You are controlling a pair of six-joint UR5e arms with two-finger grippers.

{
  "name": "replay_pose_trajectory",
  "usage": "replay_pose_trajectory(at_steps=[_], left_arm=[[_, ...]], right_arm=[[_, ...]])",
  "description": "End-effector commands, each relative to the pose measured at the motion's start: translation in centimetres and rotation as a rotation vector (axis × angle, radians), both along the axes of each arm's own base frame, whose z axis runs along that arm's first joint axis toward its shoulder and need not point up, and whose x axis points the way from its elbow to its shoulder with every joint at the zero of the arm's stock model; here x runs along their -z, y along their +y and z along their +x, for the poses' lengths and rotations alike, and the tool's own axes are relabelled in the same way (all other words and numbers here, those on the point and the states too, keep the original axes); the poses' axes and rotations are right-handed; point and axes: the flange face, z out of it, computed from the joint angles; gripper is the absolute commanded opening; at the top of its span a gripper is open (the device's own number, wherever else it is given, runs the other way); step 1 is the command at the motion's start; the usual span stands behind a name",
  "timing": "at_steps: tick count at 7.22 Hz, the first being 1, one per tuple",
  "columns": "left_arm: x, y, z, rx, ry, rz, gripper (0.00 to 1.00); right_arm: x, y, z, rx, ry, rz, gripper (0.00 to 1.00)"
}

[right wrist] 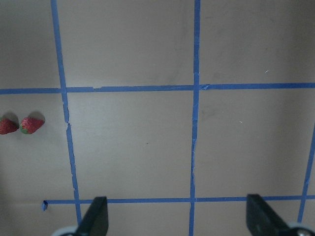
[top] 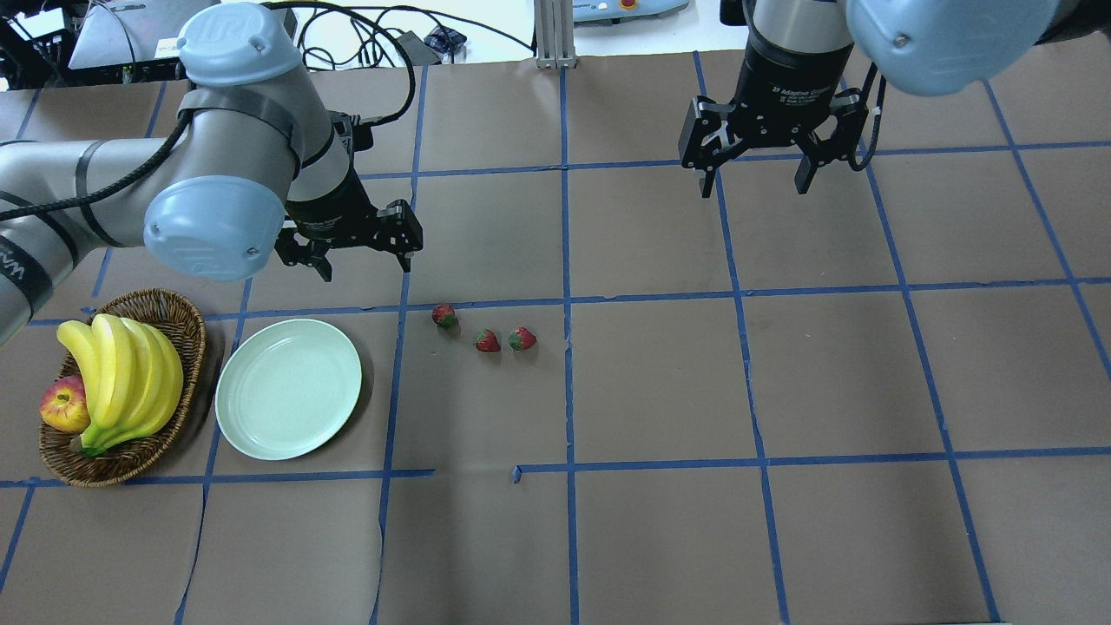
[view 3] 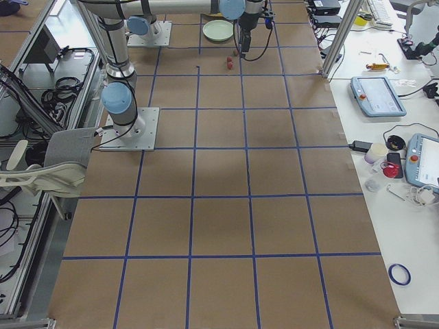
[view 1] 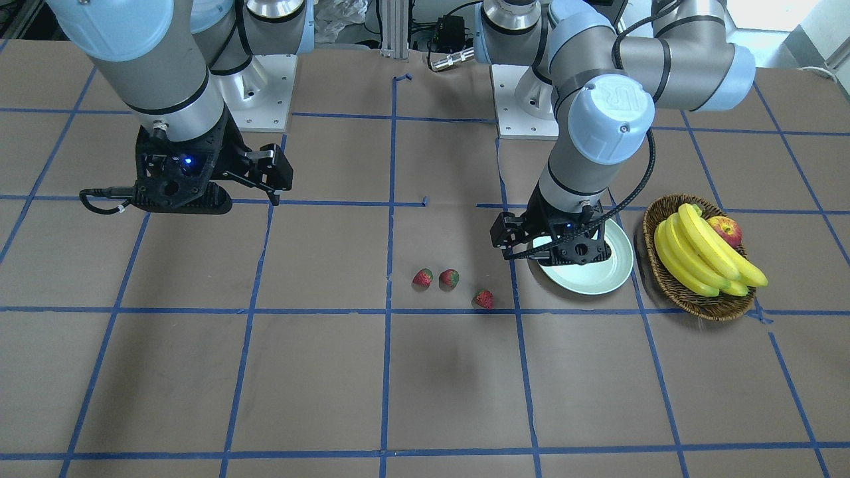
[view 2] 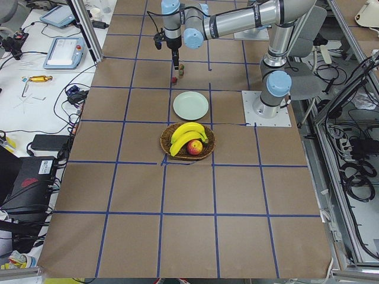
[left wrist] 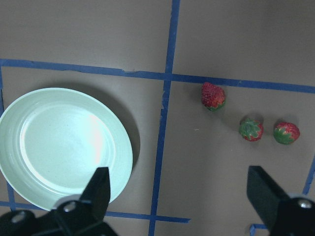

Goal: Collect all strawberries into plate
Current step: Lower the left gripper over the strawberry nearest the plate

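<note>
Three small red strawberries lie on the brown table near its middle. They also show in the left wrist view. The pale mint-green plate lies to their left with nothing on it, and shows in the left wrist view. My left gripper is open and empty, raised above the table behind the plate and the strawberries. My right gripper is open and empty, high over the far right half. Its wrist view shows two strawberries at the left edge.
A brown wicker basket with bananas and a red-yellow apple stands left of the plate. Blue tape lines grid the brown table. The arm bases stand at the robot's edge.
</note>
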Motion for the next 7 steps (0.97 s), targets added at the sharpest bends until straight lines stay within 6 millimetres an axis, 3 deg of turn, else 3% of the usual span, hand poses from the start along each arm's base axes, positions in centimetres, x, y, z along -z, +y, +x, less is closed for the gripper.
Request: replay_pose_trajectory(at_steps=[1,4,7], left_arm=[[3.3,-2.2,-0.5,-0.014,0.033,-0.031,1.0],[9.5,-4.2,-1.1,-0.076,0.08,-0.038,1.0],[12.7,-4.7,-2.0,-0.103,0.079,-0.015,1.0]], right_arm=[[0.4,0.4,1.2,-0.024,0.005,0.009,1.0],[0.9,0.4,1.3,-0.027,0.008,0.019,1.0],[2.3,1.2,2.3,-0.046,0.012,0.039,1.0]])
